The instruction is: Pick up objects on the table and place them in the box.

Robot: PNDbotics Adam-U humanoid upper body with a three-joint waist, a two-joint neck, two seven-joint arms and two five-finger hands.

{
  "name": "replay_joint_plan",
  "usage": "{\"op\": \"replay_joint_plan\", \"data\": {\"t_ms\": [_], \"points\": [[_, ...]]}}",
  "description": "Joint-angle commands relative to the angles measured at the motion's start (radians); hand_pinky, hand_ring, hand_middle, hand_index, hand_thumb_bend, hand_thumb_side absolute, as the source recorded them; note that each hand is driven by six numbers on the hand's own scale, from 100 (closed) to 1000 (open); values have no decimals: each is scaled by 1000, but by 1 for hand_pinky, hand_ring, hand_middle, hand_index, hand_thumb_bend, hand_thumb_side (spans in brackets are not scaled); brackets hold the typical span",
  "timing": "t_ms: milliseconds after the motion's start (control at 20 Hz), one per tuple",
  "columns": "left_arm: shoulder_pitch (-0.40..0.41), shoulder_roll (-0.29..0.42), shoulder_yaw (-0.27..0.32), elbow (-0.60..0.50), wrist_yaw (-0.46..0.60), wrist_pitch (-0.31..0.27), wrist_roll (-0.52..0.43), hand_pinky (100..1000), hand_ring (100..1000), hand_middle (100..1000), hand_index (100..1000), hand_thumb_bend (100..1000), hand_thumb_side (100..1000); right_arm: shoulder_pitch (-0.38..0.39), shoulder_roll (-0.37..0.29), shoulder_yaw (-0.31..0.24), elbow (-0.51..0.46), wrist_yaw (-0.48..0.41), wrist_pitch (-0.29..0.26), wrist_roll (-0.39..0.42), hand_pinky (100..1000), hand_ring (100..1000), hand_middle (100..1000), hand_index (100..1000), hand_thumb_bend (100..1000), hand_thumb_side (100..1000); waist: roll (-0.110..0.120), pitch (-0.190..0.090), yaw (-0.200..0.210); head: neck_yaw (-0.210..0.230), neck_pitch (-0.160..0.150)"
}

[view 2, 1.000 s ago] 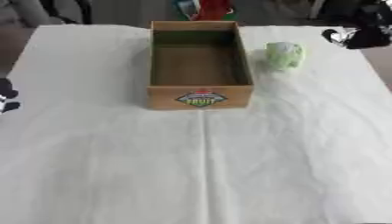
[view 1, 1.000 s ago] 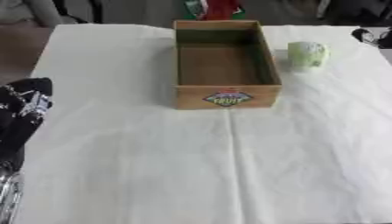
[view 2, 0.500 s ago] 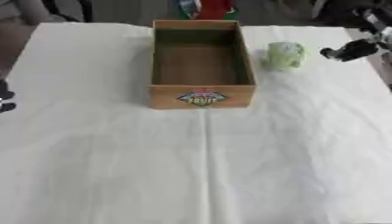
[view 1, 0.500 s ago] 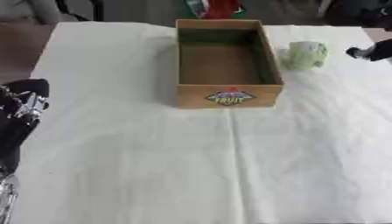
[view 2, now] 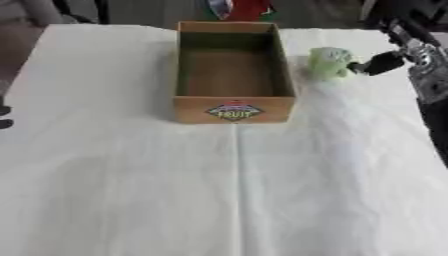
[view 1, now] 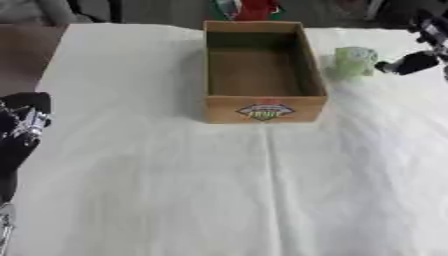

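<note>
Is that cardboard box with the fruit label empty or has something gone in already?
Empty: the box shows only its bare brown floor, and the pale green object sits outside, right of it.

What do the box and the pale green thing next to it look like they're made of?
The box looks like matte brown cardboard: flat thin walls, dull inside, with a printed fruit label on its front. The pale green object to its right looks soft and rounded with a dull surface, perhaps foam or plush; the view leaves it open. Both sit on a white tablecloth with a fold crease.

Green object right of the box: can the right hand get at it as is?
Probably yes. The right hand sits just beside the green object, on its far side from the box, with nothing between them.
</note>
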Motion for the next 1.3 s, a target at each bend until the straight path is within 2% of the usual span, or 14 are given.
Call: {"op": "replay_joint_plan", "data": {"t_ms": [50,150,200,550,650,800,900,1050,1300], "points": [[-13,22,0,-19,1,-2,-3,724,725,653,679,374,380,-29,-7,-3,3,9,-6,3,861,930,880,867,521,100,2,-15,2,-5,-6],[-13,21,0,-19,2,-2,-3,724,725,653,679,374,379,-33,8,-1,8,11,-10,14,862,929,879,868,551,100,3,-14,2,-5,-6],[-13,21,0,-19,2,-2,-4,724,725,653,679,374,381,-35,14,1,10,12,-11,21,862,929,879,868,521,100,3,-14,1,-5,-6],[-18,20,-4,-20,0,-1,-9,724,725,653,678,375,381,-44,37,5,17,44,-7,40,880,944,894,878,517,100,3,-6,9,-15,-11],[-19,20,-4,-21,1,-1,-9,724,725,652,678,376,380,-43,39,9,19,72,2,42,913,968,916,883,516,100,3,-3,13,-19,-14],[-21,20,-5,-21,3,-1,-10,723,725,652,678,376,380,-40,43,8,22,116,19,39,913,970,921,888,521,100,3,1,18,-24,-16],[-22,19,-5,-21,3,-1,-10,724,725,652,678,377,380,-38,46,7,27,148,42,31,886,954,911,887,511,100,4,2,20,-26,-17],[-22,18,-5,-20,4,0,-9,724,725,652,678,377,380,-35,50,2,31,171,75,12,775,881,859,855,492,100,6,4,22,-29,-17],[-22,17,-4,-20,4,0,-9,723,725,652,678,379,379,-28,51,-6,31,178,132,-107,567,717,751,758,380,100,8,4,24,-30,-20]]}}
